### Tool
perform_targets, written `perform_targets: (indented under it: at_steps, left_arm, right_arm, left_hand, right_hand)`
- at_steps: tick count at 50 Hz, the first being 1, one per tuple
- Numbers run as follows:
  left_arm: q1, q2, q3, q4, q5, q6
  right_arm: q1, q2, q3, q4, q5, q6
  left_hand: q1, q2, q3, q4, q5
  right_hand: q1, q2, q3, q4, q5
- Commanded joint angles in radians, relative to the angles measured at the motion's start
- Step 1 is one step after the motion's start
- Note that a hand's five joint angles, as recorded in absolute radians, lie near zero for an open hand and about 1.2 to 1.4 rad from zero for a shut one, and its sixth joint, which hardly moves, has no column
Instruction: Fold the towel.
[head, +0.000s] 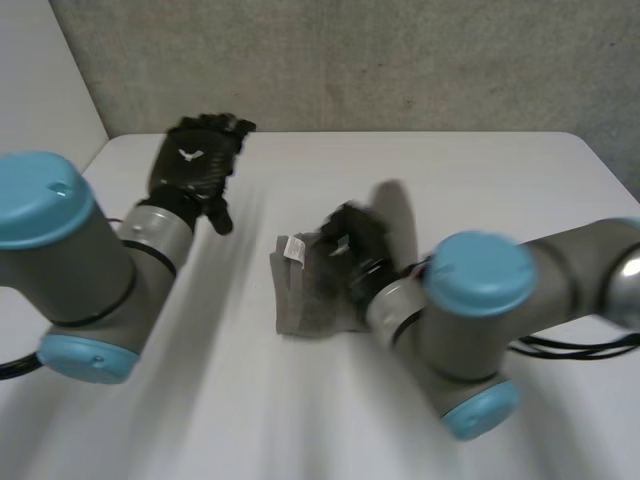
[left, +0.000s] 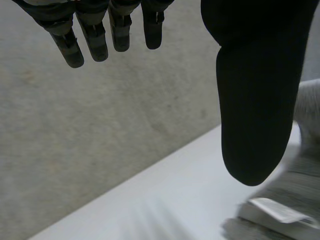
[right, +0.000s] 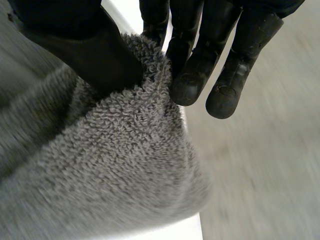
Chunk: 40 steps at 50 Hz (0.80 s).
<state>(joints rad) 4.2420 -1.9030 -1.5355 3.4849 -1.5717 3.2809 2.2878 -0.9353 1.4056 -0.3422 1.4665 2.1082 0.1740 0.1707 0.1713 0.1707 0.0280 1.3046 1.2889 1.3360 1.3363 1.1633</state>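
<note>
Grey terry towel (head: 305, 300) sits bunched at the middle of the white table (head: 480, 190), its right part hidden behind the right hand (head: 355, 245). That hand pinches a fold of pile between thumb and fingers; which edge, cannot tell. Left hand (head: 195, 160) is apart from the cloth near the table's far-left corner, fingers straight, grasping nothing.

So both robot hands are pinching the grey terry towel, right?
Not both. The left robot hand is open and holds nothing, as the left wrist view shows. The right robot hand does pinch the grey terry towel.
</note>
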Motion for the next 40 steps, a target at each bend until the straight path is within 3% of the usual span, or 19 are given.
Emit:
perform_targets:
  at_steps: [1,5,7,8,9,10,11,12,13,15,16,18,23,34,40]
  left_arm:
    - [0.067,0.056,-0.044,0.002,0.002,-0.001]
    - [0.076,0.058,-0.058,0.003,0.004,-0.001]
    - [0.076,0.056,-0.061,0.005,0.005,-0.001]
    - [0.076,0.056,-0.061,0.005,0.005,-0.001]
    - [0.07,0.055,-0.058,0.006,0.007,-0.001]
    - [0.065,0.053,-0.052,0.006,0.009,-0.003]
    - [0.065,0.053,-0.052,0.006,0.009,-0.003]
    - [0.058,0.051,-0.046,0.006,0.01,-0.006]
    - [0.058,0.051,-0.046,0.006,0.01,-0.006]
    - [0.029,0.039,-0.023,0.013,0.01,-0.029]
    - [0.029,0.039,-0.023,0.013,0.01,-0.029]
    - [-0.01,-0.011,0.026,0.014,0.01,-0.079]
    - [-0.072,-0.112,0.113,0.0,0.009,-0.161]
    - [-0.175,-0.381,0.279,-0.107,0.009,-0.196]
    - [-0.194,-0.447,0.334,-0.118,0.007,-0.201]
  right_arm:
    - [0.094,0.167,-0.062,0.058,-0.164,-0.21]
    - [0.081,0.171,-0.06,0.049,-0.179,-0.214]
    - [0.067,0.13,-0.045,0.014,-0.173,-0.13]
    - [0.067,0.13,-0.045,0.014,-0.173,-0.129]
    - [0.049,0.071,-0.028,-0.009,-0.166,-0.05]
    - [0.018,0.012,-0.007,-0.024,-0.16,0.051]
    - [0.018,0.012,-0.007,-0.024,-0.16,0.052]
    - [-0.023,-0.041,0.013,-0.034,-0.156,0.172]
    - [-0.024,-0.042,0.013,-0.034,-0.156,0.173]
    - [-0.101,-0.103,0.039,-0.035,-0.153,0.44]
    - [-0.102,-0.103,0.039,-0.035,-0.153,0.441]
    - [-0.16,-0.134,0.039,-0.02,-0.149,0.676]
    - [-0.212,-0.136,0.017,0.078,-0.152,0.883]
    - [-0.231,0.067,-0.117,0.31,-0.159,0.908]
    - [-0.24,0.096,-0.114,0.338,-0.167,0.931]
  left_hand:
    - [0.01,0.013,0.013,0.013,-0.018]
    - [0.007,0.01,0.01,0.01,-0.021]
    - [0.007,0.01,0.01,0.01,-0.021]
    - [0.007,0.01,0.01,0.01,-0.021]
    - [0.004,0.008,0.007,0.008,-0.024]
    - [0.004,0.008,0.007,0.008,-0.024]
    - [0.004,0.008,0.007,0.008,-0.024]
    - [0.004,0.008,0.007,0.008,-0.024]
    - [0.004,0.008,0.007,0.008,-0.024]
    - [0.004,0.008,0.007,0.008,-0.024]
    - [0.004,0.008,0.007,0.008,-0.024]
    - [0.004,0.008,0.007,0.008,-0.024]
    - [0.019,0.022,0.022,0.022,-0.01]
    - [0.028,0.031,0.03,0.031,-0.001]
    - [0.031,0.034,0.033,0.034,0.002]
  right_hand:
    - [0.092,0.107,0.06,0.06,0.058]
    - [-0.019,-0.003,-0.05,-0.051,-0.052]
    - [-0.904,-0.888,-0.935,-0.935,-0.937]
    - [-0.908,-0.893,-0.94,-0.94,-0.942]
    - [-1.13,-1.114,-1.162,-1.162,-1.163]
    - [-1.13,-1.114,-1.162,-1.162,-1.163]
    - [-1.13,-1.114,-1.162,-1.162,-1.163]
    - [-1.13,-1.114,-1.162,-1.162,-1.163]
    - [-1.13,-1.114,-1.162,-1.162,-1.163]
    - [-1.13,-1.114,-1.162,-1.162,-1.163]
    - [-1.13,-1.114,-1.162,-1.162,-1.163]
    - [-1.13,-1.114,-1.162,-1.162,-1.163]
    - [-1.13,-1.114,-1.162,-1.162,-1.163]
    - [-1.13,-1.114,-1.162,-1.162,-1.163]
    - [-1.13,-1.114,-1.162,-1.162,-1.163]
